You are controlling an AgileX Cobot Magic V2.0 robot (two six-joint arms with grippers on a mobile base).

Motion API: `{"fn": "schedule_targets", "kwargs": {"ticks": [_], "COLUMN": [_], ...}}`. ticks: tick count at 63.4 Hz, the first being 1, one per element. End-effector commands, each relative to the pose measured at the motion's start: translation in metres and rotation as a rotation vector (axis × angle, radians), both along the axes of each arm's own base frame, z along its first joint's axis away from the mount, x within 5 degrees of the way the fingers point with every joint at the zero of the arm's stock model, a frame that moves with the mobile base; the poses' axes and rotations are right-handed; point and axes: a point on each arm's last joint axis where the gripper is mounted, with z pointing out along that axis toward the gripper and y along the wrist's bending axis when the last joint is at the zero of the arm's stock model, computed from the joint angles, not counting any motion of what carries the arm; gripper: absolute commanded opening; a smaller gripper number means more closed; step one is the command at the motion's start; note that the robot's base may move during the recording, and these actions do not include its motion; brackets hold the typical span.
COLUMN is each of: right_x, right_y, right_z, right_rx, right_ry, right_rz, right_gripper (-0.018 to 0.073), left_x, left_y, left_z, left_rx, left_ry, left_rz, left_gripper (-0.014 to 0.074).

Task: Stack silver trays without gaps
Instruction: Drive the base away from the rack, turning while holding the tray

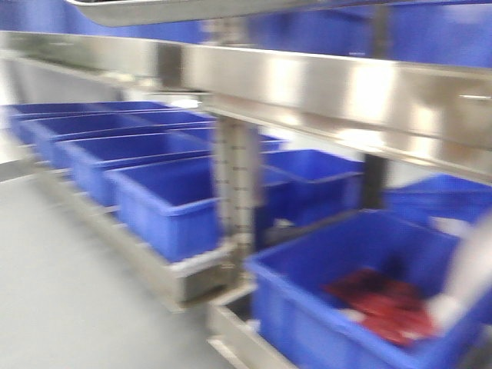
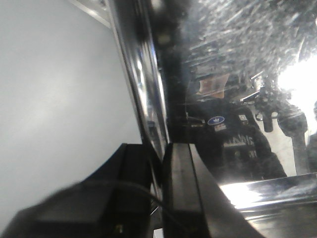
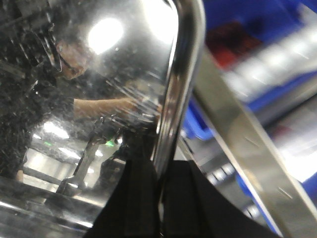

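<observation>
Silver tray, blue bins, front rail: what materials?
The silver tray looks like polished stainless steel: mirror reflections, fine scratches, rolled rim. The blue bins are probably moulded plastic: uniform opaque blue, thick rims, dull sheen. The front rail is metal, likely brushed steel: soft highlights, though the view is blurry.

The right tool (image 3: 159,171) pinches the rim of a silver tray (image 3: 99,74), blue bins (image 3: 292,20) blurred beyond.

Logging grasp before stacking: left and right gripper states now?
Left gripper: shut, fingers clamping the rim of a silver tray.
Right gripper: shut on a silver tray rim.
</observation>
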Motion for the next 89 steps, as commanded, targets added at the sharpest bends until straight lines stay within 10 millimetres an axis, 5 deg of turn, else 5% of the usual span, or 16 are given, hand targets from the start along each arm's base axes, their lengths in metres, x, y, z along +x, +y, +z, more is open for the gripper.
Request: {"fn": "schedule_targets", "kwargs": {"ticks": [1,89], "right_x": [-0.007,-0.007], "right_y": [0.0012,0.0012], "right_z": [0.0222,0.0222], "right_rx": [0.085,0.086], "right_ry": [-0.114,-0.113], "right_rz": [0.052,0.052], "right_gripper": [0.006,0.006], "left_x": [-0.0143,-0.0153], "left_y": [0.0043,0.0031], "left_z": [0.0159,0.0155], "left_rx": [-0.027,-0.04], "left_ry": [-0.002,0.011], "left_rz": [-0.036,-0.041], "left_gripper": [-0.0042,-0.0043]}}
